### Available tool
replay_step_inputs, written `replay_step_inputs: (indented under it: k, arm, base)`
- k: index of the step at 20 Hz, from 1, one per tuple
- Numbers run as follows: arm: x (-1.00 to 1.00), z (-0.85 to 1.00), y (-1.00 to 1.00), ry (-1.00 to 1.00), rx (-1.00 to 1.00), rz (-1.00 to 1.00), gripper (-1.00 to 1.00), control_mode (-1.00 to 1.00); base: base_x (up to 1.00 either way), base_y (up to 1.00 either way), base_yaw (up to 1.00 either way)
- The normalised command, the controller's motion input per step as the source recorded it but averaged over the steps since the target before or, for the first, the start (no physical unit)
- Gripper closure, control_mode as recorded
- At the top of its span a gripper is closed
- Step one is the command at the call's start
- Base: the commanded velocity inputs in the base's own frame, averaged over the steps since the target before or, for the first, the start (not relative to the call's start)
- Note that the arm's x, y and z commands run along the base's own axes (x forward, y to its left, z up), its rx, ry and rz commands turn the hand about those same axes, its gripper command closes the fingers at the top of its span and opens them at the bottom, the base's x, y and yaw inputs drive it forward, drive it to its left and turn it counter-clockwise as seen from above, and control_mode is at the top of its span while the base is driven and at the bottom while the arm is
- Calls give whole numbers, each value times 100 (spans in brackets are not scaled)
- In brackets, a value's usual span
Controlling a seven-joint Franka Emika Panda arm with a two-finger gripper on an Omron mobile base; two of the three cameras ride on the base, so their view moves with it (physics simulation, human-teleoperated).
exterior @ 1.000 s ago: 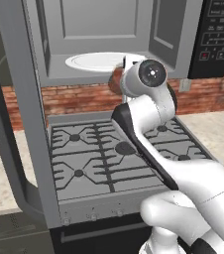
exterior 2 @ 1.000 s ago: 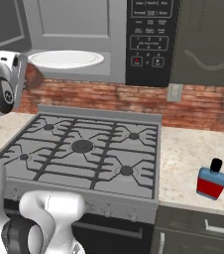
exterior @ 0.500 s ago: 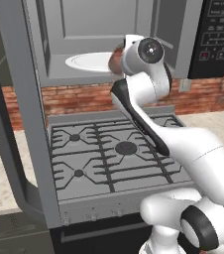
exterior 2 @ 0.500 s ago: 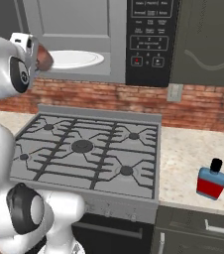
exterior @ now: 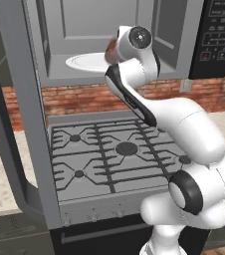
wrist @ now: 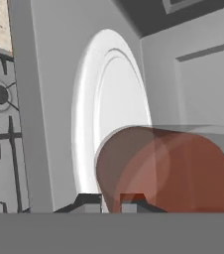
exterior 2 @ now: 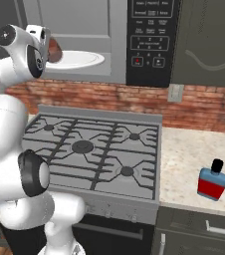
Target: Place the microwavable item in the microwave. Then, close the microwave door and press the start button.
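Note:
The microwavable item, a clear glass tumbler with dark brown contents, sits between my fingertips, and my gripper is shut on it. From the base views the tumbler hangs at the mouth of the open microwave, just above the near right edge of the white turntable plate. The microwave door stands swung wide open to the left. The black keypad panel is to the right of the cavity.
The gas stove lies directly under the microwave. A blue-and-red bottle with a black cap stands on the counter to the right of the stove. A brick backsplash runs behind.
My arm has risen and reached forward, carrying the tumbler from below the microwave's sill up to the cavity opening at the plate's edge. The gripper stayed shut.

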Motion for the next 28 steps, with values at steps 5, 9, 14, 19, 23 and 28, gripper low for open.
replay_step_inputs:
  k: [5, 9, 14, 19, 23, 28]
  arm:
    - [63, 0, 0, 10, 0, 0, 100, -100]
    - [6, 0, 0, 9, 0, 0, 100, -100]
    - [16, 0, 0, 13, 0, 0, 100, -100]
    - [17, 0, 0, 14, -1, 0, -100, -100]
    - [6, 2, 0, 0, 0, 0, -100, -100]
    - [11, 6, 0, -6, 0, 0, -100, -100]
  base:
    - [0, 0, 0]
    - [0, 0, 0]
    - [0, 0, 0]
    - [0, 0, 0]
    - [0, 0, 0]
    - [0, 0, 0]
